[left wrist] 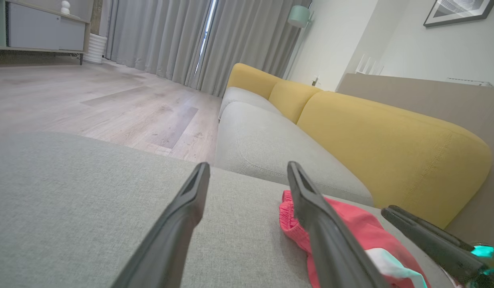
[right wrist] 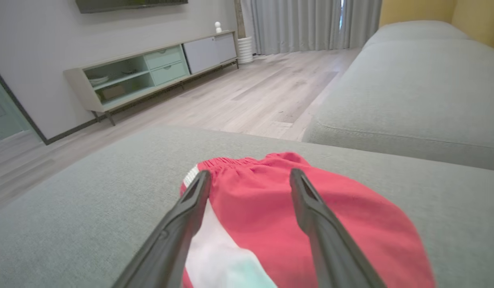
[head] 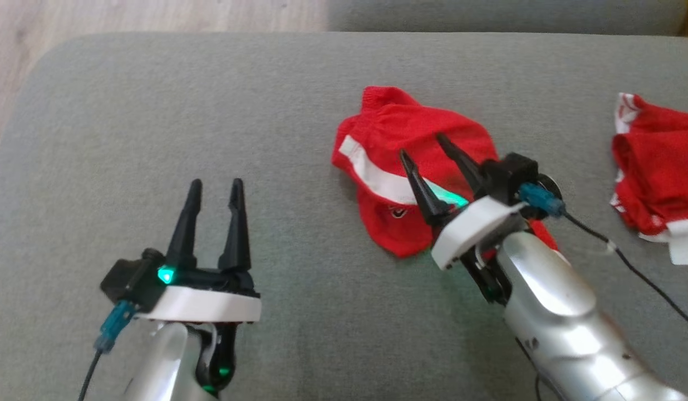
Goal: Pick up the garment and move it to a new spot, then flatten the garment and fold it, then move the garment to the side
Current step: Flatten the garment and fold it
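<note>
The garment [head: 399, 145] is a red piece with a white stripe, lying crumpled on the grey cushion [head: 155, 111] right of centre. My right gripper [head: 424, 146] is open just above it, its dark fingers spread over the cloth with nothing between them. From the right wrist the garment [right wrist: 263, 200] lies under and between the spread fingers. My left gripper [head: 216, 186] stands open over bare cushion to the garment's left, holding nothing. Through the left wrist camera the garment [left wrist: 351, 232] shows behind the right-hand finger, with the other arm's finger at the far right.
A second red and white garment [head: 655, 167] lies at the cushion's right edge. Wooden floor [head: 99, 16] shows beyond the cushion's far left corner. A yellow sofa back [left wrist: 391, 140] and another grey seat [right wrist: 411, 80] lie ahead. A black cable [head: 633, 267] trails from the right wrist.
</note>
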`<state>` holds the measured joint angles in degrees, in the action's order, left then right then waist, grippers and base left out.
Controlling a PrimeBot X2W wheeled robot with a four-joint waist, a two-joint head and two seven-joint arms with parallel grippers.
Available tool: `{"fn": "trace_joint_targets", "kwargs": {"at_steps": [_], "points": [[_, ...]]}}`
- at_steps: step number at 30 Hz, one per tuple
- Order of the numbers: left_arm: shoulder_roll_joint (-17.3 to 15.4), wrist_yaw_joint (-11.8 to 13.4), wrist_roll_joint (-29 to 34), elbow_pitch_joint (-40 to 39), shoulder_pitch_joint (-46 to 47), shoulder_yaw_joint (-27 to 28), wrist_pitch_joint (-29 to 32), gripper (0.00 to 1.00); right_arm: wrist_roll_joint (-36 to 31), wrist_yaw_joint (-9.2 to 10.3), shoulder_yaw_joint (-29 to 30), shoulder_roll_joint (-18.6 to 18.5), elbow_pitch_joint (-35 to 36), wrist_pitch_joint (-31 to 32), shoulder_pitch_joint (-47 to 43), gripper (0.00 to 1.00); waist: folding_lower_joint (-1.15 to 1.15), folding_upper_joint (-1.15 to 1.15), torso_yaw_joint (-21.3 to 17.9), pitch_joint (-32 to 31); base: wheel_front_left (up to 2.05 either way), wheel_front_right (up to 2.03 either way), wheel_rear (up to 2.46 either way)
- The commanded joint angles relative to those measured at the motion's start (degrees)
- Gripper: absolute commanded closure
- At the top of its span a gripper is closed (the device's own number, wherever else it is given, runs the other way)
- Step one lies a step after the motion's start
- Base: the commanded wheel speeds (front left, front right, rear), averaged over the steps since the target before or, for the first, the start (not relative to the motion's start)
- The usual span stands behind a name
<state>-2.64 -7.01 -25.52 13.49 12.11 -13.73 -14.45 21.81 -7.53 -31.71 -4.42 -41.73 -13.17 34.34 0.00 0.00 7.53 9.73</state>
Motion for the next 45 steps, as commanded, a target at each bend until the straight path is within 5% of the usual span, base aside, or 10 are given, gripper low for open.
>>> {"fn": "trace_joint_targets", "kwargs": {"at_steps": [1, 8, 18, 28, 35, 45], "points": [[-0.2, 0.3, 0.7, -2.1, 0.3, 2.4, -0.5, 0.0, -0.8, 0.04, -0.1, 0.6, 2.0, -0.6, -1.3, 0.0, 0.0, 0.0, -0.9, -0.4, 0.0, 0.0, 0.0], [-0.2, 0.1, 1.9, -2.8, 0.1, 4.7, -0.5, 0.0, -6.0, 0.04, 9.2, -1.7, 11.5, -1.3, -8.8, 0.0, 0.0, 0.0, -5.3, -1.4, 0.0, 0.0, 0.0], [-0.3, -0.3, 2.9, -3.4, 0.0, 6.4, -0.5, 0.0, -12.6, 0.04, 27.5, 1.4, 26.0, -1.8, -25.8, 0.0, 0.0, 0.0, -10.7, -2.1, 0.0, 0.0, 0.0], [-0.3, -0.5, 2.9, -3.8, -1.3, 4.8, -0.5, 0.0, -10.5, 0.04, 28.0, 1.5, 31.7, -1.8, -30.8, 0.0, 0.0, 0.0, -12.3, -2.4, 0.0, 0.0, 0.0], [-0.3, -0.5, 2.6, -3.6, -1.5, 3.7, -0.5, 0.0, -10.8, 0.04, 29.8, 1.5, 24.0, -0.6, -31.8, 0.0, 0.0, 0.0, -11.3, -2.4, 0.0, 0.0, 0.0], [-0.3, -0.5, 2.4, -3.1, -1.6, 2.8, -0.5, 0.0, -10.2, 0.04, 25.1, 1.5, 17.7, 2.5, -29.8, 0.0, 0.0, 0.0, -10.1, -2.0, 0.0, 0.0, 0.0]]}}
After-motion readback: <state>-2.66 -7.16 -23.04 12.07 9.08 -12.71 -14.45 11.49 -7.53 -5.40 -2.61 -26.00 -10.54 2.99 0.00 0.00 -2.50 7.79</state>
